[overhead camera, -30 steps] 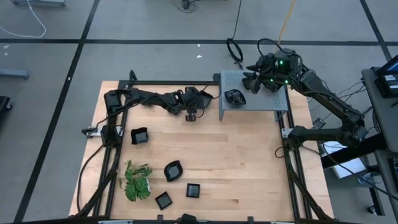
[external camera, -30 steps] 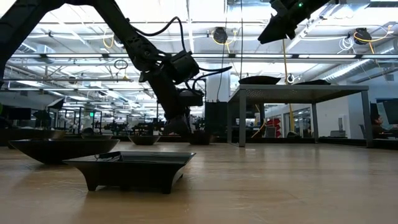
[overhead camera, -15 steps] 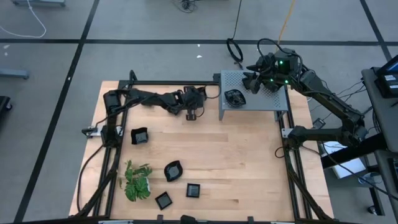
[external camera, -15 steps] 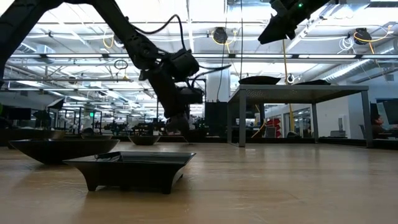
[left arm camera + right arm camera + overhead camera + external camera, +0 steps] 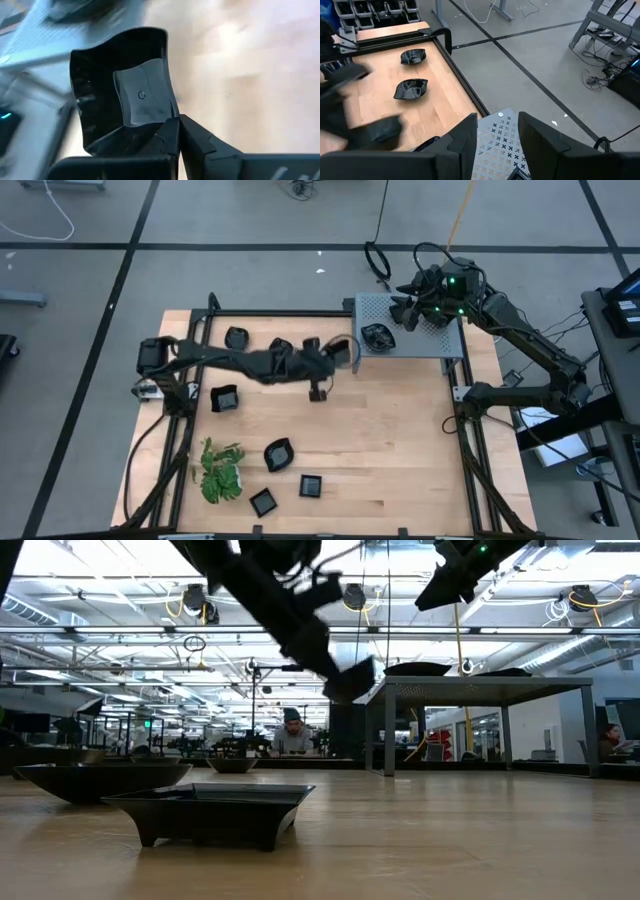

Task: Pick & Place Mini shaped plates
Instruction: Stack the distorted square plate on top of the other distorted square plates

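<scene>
Left end effector (image 5: 177,131) gripping black dish (image 5: 122,92), above wooden table (image 5: 400,440)

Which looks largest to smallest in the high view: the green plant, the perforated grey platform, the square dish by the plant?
1. Perforated grey platform, clearly the largest.
2. Green plant.
3. Square dish, smallest.
All are seen from straight above, though the platform stands raised, so nearness enlarges it slightly.

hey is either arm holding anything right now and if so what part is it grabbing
The left gripper is shut on a black mini plate, pinching its rim at one edge. The right gripper is open above the perforated grey shelf, holding nothing.
</scene>
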You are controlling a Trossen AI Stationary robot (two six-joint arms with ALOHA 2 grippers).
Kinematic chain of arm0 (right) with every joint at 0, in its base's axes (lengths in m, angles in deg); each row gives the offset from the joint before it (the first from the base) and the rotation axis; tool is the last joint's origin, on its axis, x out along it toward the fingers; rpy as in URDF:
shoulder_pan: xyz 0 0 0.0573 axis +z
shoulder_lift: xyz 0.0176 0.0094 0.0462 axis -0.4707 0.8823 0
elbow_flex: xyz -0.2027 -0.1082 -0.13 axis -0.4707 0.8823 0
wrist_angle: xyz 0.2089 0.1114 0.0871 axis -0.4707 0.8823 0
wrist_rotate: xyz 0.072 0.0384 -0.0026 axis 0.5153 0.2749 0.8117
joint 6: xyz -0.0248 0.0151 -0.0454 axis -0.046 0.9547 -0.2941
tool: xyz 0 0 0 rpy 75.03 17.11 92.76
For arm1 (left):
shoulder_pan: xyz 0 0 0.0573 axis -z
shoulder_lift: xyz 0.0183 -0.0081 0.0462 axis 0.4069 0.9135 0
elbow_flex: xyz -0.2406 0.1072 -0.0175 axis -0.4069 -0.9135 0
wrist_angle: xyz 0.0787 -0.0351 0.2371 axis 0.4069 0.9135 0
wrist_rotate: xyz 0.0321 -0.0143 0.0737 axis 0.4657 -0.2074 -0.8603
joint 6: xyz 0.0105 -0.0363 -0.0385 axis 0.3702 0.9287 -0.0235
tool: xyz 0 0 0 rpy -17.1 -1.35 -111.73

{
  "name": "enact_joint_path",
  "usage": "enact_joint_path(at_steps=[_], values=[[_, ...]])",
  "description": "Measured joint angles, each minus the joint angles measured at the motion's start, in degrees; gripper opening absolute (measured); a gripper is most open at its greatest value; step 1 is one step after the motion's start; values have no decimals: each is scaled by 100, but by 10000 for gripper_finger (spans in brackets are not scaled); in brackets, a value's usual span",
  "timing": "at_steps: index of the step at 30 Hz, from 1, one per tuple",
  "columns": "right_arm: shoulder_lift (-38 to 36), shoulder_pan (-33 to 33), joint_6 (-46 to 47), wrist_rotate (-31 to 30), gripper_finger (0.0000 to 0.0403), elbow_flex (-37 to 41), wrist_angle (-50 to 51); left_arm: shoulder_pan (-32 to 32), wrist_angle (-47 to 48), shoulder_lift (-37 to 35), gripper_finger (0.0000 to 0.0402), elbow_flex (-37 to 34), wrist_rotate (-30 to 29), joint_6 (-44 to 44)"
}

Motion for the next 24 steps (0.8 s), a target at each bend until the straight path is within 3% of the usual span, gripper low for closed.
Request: enact_joint_path(at_steps=[10,24], values=[[0,375,32,7,130,0,7,1197,-549,782,4,3,-60,704],[0,1095,112,-7,130,0,2,1220,-539,1115,17,-4,86,999]])
